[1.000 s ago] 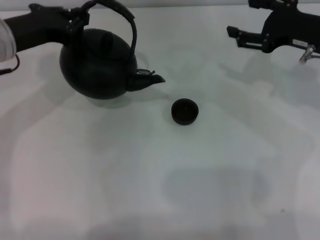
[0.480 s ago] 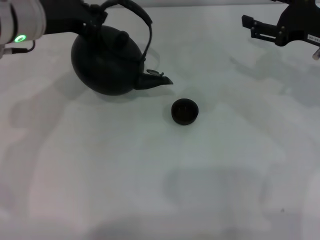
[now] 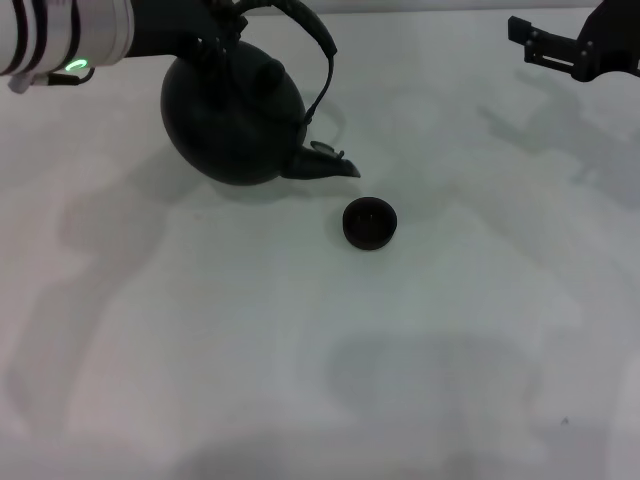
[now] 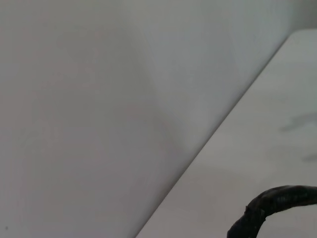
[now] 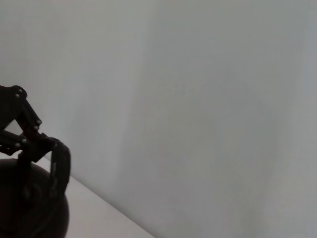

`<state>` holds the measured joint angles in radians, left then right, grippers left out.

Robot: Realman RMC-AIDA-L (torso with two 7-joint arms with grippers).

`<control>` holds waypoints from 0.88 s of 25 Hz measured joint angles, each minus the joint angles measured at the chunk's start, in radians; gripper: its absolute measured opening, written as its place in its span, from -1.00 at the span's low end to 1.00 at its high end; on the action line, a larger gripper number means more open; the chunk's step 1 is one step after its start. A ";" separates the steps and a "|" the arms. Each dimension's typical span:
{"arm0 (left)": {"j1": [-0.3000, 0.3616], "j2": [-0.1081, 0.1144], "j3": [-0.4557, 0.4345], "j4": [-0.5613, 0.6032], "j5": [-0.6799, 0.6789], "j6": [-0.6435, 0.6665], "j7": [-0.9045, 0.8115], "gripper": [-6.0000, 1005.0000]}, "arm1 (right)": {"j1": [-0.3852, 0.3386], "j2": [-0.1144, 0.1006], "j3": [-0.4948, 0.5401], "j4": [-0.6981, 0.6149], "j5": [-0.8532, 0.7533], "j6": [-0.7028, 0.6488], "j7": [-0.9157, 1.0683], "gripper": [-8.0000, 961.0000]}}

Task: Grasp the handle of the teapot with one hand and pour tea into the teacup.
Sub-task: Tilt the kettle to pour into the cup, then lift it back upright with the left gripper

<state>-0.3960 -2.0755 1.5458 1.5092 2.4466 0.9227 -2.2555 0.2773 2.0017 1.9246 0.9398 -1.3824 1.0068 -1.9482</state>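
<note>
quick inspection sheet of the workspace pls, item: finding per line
surface: white table, bare apart from the job's things
teapot: lifted and tilted, spout aimed down toward the teacup, not over it yet
handle: arched over the lid, held at its left end
teacup: upright, apart from the spout
clutter: nothing seen
left gripper: shut on handle
right gripper: far right, holding nothing, open
cables: short black one at the left arm's wrist
surroundings: plain pale wall behind the table
</note>
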 joint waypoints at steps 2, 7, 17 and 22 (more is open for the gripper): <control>0.004 0.000 0.013 0.027 0.029 0.021 -0.010 -0.70 | 0.000 0.000 0.007 -0.003 0.000 0.001 0.000 0.75; 0.003 0.000 0.028 0.053 0.066 0.046 -0.025 -0.71 | 0.003 0.000 0.010 -0.005 0.000 0.001 0.000 0.75; -0.032 0.000 0.080 0.066 0.138 0.069 -0.048 -0.71 | 0.008 0.000 0.010 -0.005 0.000 0.001 -0.005 0.75; -0.057 0.000 0.115 0.060 0.179 0.073 -0.066 -0.72 | 0.009 0.000 0.010 -0.006 0.000 0.001 -0.007 0.75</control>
<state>-0.4528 -2.0760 1.6609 1.5690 2.6252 0.9955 -2.3212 0.2866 2.0018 1.9343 0.9337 -1.3820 1.0078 -1.9550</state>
